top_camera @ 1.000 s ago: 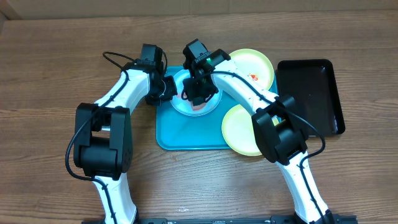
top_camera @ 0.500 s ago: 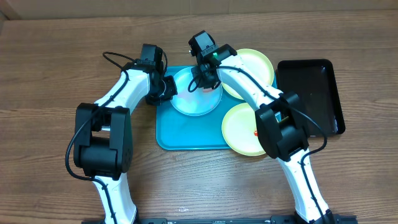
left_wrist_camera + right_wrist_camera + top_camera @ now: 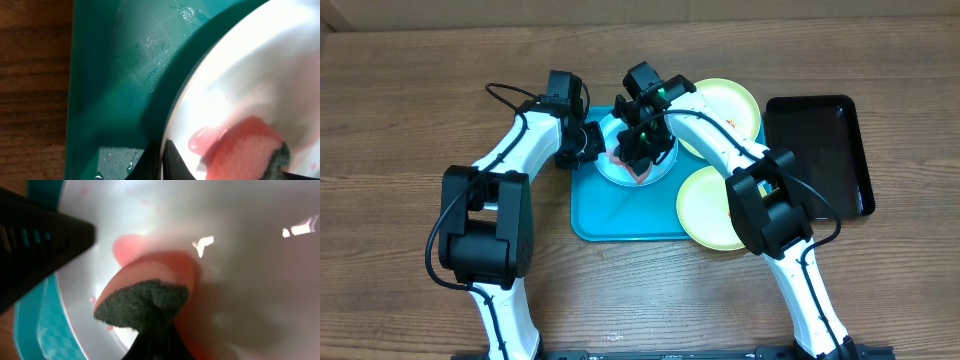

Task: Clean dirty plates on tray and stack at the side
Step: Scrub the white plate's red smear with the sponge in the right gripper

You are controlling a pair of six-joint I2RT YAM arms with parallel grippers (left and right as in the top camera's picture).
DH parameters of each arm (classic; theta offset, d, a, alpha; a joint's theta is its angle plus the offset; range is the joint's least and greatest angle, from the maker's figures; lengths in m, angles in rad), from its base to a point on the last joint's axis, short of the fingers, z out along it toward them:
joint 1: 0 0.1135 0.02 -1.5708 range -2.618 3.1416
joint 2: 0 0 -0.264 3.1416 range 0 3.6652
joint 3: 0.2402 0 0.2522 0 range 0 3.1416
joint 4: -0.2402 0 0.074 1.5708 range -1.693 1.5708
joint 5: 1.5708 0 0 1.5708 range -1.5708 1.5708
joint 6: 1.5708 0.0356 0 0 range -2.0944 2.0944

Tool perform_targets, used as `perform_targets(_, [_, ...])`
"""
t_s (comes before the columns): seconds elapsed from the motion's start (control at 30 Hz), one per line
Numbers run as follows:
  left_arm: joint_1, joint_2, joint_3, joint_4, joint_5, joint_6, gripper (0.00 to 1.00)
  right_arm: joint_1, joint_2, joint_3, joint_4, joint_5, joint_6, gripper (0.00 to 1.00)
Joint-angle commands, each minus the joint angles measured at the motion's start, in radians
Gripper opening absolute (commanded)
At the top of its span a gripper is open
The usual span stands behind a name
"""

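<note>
Right gripper (image 3: 642, 152) is clamped on a pink sponge (image 3: 150, 275) with a dark scrubby back, pressed onto the white centre of the blue-rimmed plate (image 3: 250, 70) right under it, with a wet red smear (image 3: 200, 141) just beside the sponge. Left gripper (image 3: 588, 143) pinches that plate's rim on the opposite side, all over the turquoise tray (image 3: 620, 216). Out past the right gripper sit the far yellow-green plate (image 3: 728, 102) and the near yellow-green plate (image 3: 703, 208) at the tray's edge, with the black tray (image 3: 820, 150) beyond. Bare tray floor lies open on the gripper's near side.

We see the first plate (image 3: 660, 170) in the tray's (image 3: 620, 215) rear part, a sponge (image 3: 642, 172) on it. The second plate (image 3: 725, 105) sits behind-right. The third plate (image 3: 708, 208) overlaps the tray's front edge. A smaller tray (image 3: 817, 150) lies far right on the worktop (image 3: 400, 120).
</note>
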Motion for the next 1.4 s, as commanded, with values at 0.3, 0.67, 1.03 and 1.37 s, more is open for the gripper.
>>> perform_targets(0.3, [-0.005, 0.028, -0.012, 0.000, -0.019, -0.013, 0.04, 0.012, 0.010, 0.003, 0.108, 0.647, 0.003, 0.04])
perform_targets(0.67, [-0.005, 0.028, -0.012, -0.011, -0.019, -0.012, 0.04, 0.016, 0.010, 0.003, 0.179, 0.614, 0.003, 0.04])
perform_targets(1.03, [-0.005, 0.028, -0.012, -0.011, -0.019, -0.013, 0.04, 0.017, 0.010, 0.003, -0.089, 0.235, -0.119, 0.04])
perform_targets(1.37, [-0.005, 0.028, -0.012, -0.005, -0.019, -0.013, 0.04, 0.051, 0.010, 0.003, -0.053, 0.073, -0.195, 0.04])
